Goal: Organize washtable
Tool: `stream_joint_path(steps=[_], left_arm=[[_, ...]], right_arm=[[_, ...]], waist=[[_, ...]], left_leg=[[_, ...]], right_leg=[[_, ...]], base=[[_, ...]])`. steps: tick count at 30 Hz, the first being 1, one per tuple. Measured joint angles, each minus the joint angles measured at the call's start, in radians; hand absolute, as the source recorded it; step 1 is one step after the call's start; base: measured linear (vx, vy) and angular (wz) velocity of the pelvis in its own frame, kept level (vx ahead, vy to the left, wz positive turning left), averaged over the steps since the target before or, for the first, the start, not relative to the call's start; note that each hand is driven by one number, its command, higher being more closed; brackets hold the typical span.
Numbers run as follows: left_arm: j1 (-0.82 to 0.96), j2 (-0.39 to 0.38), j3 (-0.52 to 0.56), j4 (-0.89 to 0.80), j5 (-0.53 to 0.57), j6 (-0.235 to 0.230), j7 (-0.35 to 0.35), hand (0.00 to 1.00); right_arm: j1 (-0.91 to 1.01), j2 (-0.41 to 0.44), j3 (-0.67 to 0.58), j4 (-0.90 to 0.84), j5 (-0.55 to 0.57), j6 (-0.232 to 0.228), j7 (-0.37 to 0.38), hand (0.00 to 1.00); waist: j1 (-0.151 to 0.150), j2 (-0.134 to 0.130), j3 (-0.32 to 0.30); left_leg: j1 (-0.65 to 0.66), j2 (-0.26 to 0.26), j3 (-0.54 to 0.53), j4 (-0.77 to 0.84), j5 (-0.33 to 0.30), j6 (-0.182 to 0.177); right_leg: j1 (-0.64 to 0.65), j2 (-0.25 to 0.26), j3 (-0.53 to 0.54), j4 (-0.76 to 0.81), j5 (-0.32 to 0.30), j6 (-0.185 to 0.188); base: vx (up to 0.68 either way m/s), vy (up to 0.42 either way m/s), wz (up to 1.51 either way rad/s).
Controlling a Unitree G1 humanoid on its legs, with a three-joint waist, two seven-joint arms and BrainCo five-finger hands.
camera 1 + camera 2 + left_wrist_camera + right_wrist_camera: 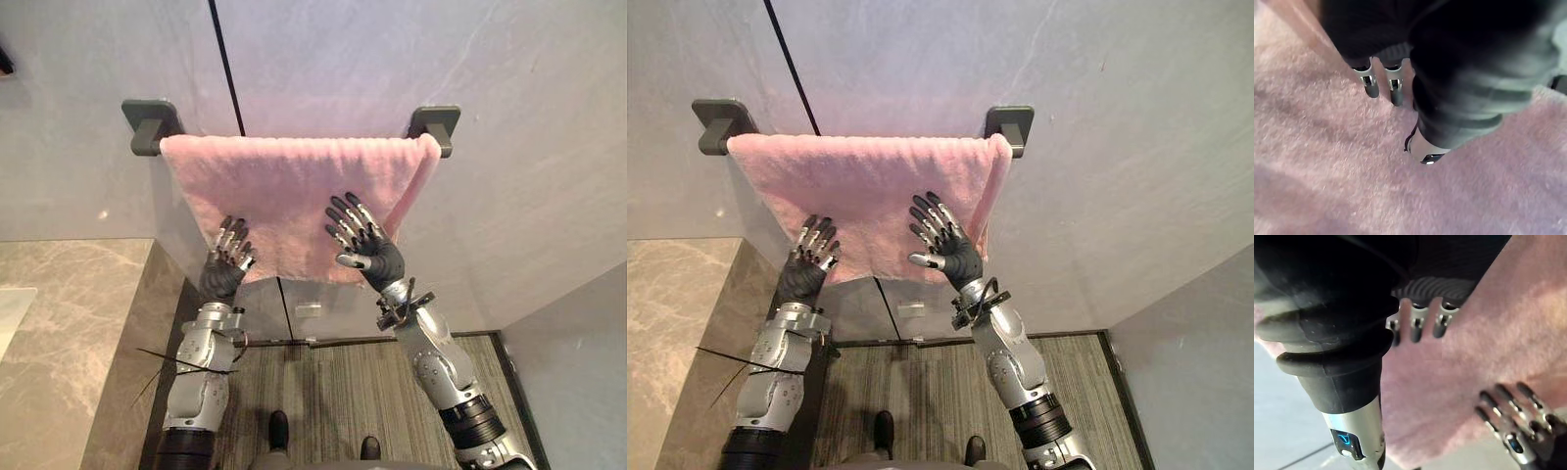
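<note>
**A:** What is the room like?

**B:** A pale grey wall point(529, 147) fills the top of the frame. A thin dark seam point(227, 69) runs down it from upper centre. A beige marble counter point(69, 323) takes the lower left, and striped wood-look floor point(333, 392) lies at bottom centre.

**A:** And the towel?

**B:** The pink towel point(294, 186) hangs at centre frame. It spans from the left bracket point(152, 122) to the right bracket point(436, 125), both dark grey and fixed to the wall. Its right end folds down in a narrow flap.

**A:** The hands?

**B:** Both are spread flat and grasp nothing. The left hand point(227, 259) is at the towel's lower left corner, fingers straight over the hem. The right hand point(367, 245) is right of centre, fingers fanned wide over the lower edge with the thumb out to the left. I cannot tell whether it presses the cloth.

**A:** Room to move?

**B:** Bare wall lies above the towel and to its right. The counter's edge runs near the left hand, on its left.
</note>
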Motion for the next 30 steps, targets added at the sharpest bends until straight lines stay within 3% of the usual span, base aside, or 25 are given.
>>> stream_joint_path(steps=[7, 20, 23, 30], left_arm=[[0.023, -0.007, 0.092, 0.020, 0.026, -0.007, 0.002, 0.00], [0.204, -0.099, 0.343, 0.029, 0.026, -0.012, 0.027, 0.00], [0.240, -0.132, 0.353, 0.027, 0.028, -0.021, 0.025, 0.00], [0.328, -0.213, 0.355, 0.006, 0.028, -0.020, 0.030, 0.00]], right_arm=[[0.093, 0.011, -0.115, 0.000, -0.051, -0.010, -0.008, 0.00], [0.270, 0.085, -0.517, 0.044, -0.117, -0.030, -0.114, 0.00], [0.328, 0.120, -0.610, 0.047, -0.117, -0.033, -0.147, 0.00], [0.416, 0.155, -0.665, 0.024, -0.118, -0.065, -0.240, 0.00]], waist=[[0.001, -0.001, 0.006], [0.004, -0.006, 0.028], [0.003, 0.000, 0.033], [0.005, 0.008, 0.035]], left_leg=[[0.020, 0.000, -0.007, 0.000, 0.000, 0.000], [0.049, -0.008, -0.030, 0.000, -0.001, -0.001], [0.071, -0.010, -0.032, 0.000, -0.003, -0.001], [0.100, -0.006, -0.022, 0.000, -0.022, -0.001]], right_leg=[[0.023, -0.001, -0.006, 0.003, -0.011, -0.006], [0.080, -0.011, -0.038, -0.016, -0.013, -0.001], [0.107, -0.013, -0.050, -0.019, -0.016, 0.001], [0.144, -0.011, -0.055, -0.036, -0.025, 0.000]], base=[[-0.01, 0.004, 0.03], [0.01, 0.006, 0.07], [0.01, 0.004, 0.08], [-0.01, 0.000, 0.01]])
